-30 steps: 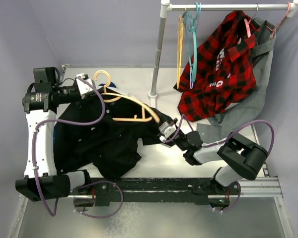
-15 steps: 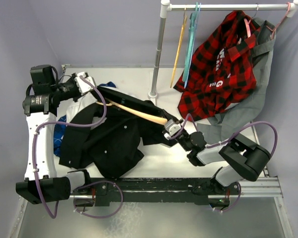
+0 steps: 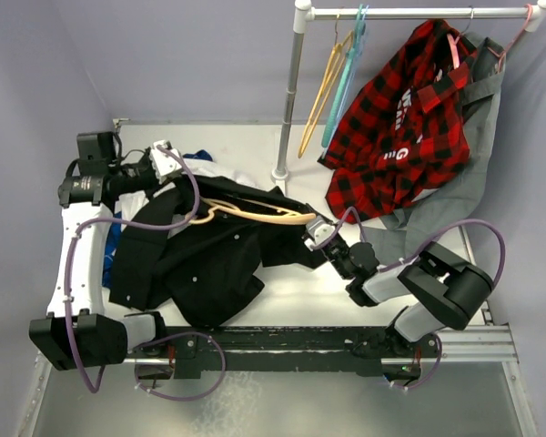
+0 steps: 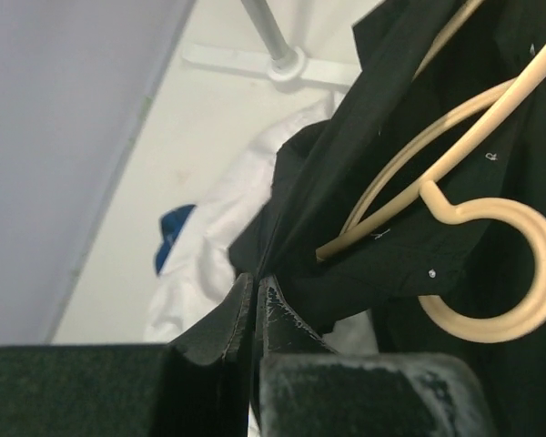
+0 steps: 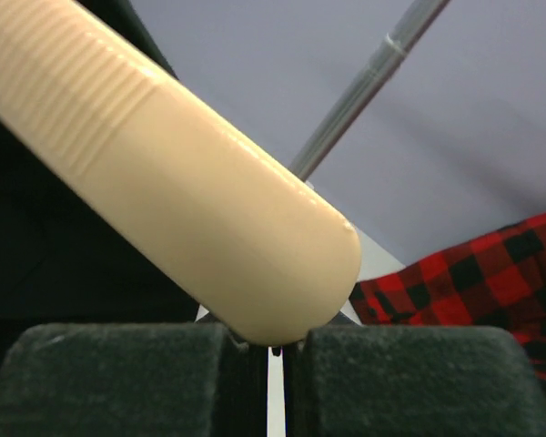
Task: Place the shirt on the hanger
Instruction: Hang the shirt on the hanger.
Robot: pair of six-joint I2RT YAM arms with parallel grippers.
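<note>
You see the white table (image 3: 291, 296) with a clothes rack (image 3: 292, 91) standing at its far side. The black shirt (image 3: 209, 264) lies crumpled on the left half of the table, spread from the left arm toward the middle. One part of it is lifted up and draped over the hanger.

A red plaid shirt (image 3: 391, 137) hangs from the right end of the rack, with a grey garment (image 3: 460, 173) behind it. A white shirt (image 4: 223, 214) lies on the table under the black one, at the far left.

The tan hanger (image 3: 282, 217) is above the table, nearly level. Its arms run through the black cloth and its hook (image 4: 505, 273) points to the left arm.

Your left claw (image 4: 257, 293) is closed tight, and a fold of the black shirt is pinched between its fingers. Your right claw (image 5: 273, 346) is also closed, and the round right end of the hanger sits at its fingertips.

A thin yellow hanger (image 3: 320, 91) and a teal hanger (image 3: 344, 77) hang tilted on the rack.
</note>
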